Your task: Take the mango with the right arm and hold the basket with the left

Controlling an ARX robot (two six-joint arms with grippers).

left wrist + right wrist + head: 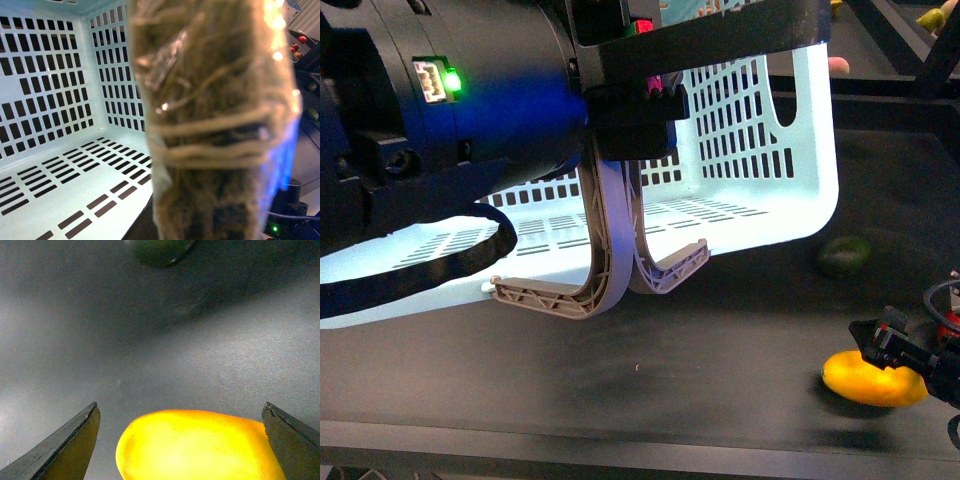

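Right wrist view: mango (197, 447) is lying crosswise, lower centre, between the right arm's (180, 407) parted jaws. Left arm's (610, 270) jaws: cannot tell.

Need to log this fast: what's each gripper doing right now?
Left gripper: at the basket; open or shut cannot be told.
Right gripper: open, straddling the mango, not closed on it.

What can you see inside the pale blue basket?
Of the basket only bare slotted floor and walls show in the left wrist view. A blurred object close to that lens covers one side, and the left arm hides part in the front view.
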